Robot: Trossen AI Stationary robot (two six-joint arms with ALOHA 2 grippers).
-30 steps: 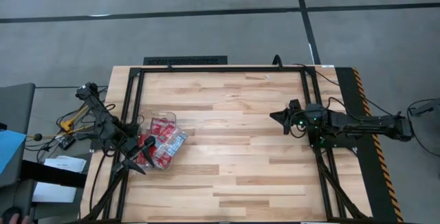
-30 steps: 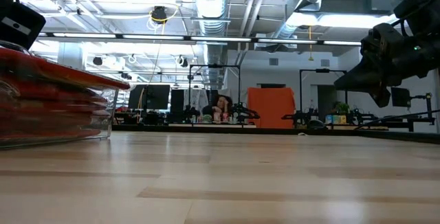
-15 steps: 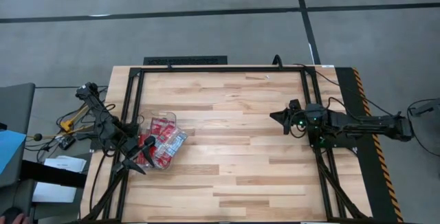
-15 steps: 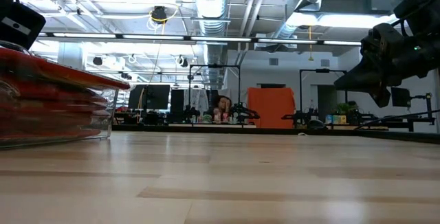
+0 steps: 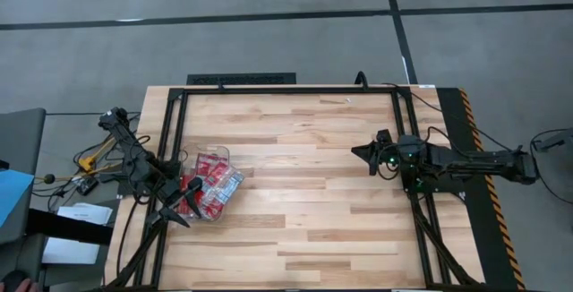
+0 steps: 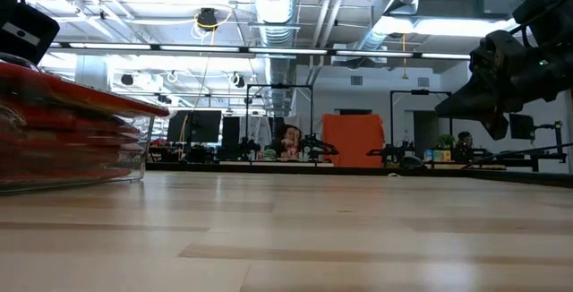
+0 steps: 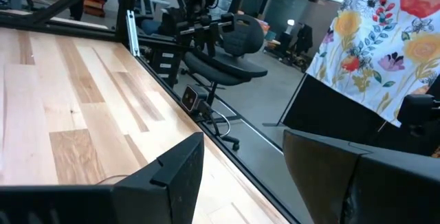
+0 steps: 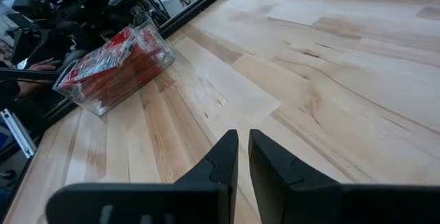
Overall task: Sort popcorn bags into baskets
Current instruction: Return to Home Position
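All flat red popcorn bags (image 5: 213, 184) are lying in clear plastic rectangular tub (image 5: 215, 151); sorting seemingly done. Left tool (image 7: 242, 141) beside tub is hanging released; right tool (image 8: 243, 138), well apart, clenched empty.

Near the left edge of the table (image 5: 295, 238), a clear tub (image 5: 215, 150) holds red bags (image 5: 213, 184), with the left gripper (image 5: 183, 206) just beside it. The right gripper (image 5: 358, 152) hangs well apart, toward the right edge.

You have a light wood-plank table (image 5: 304, 193) bordered by a black frame (image 5: 286, 90). Directly on it, toward the left side, rests one clear tub (image 6: 81, 177).
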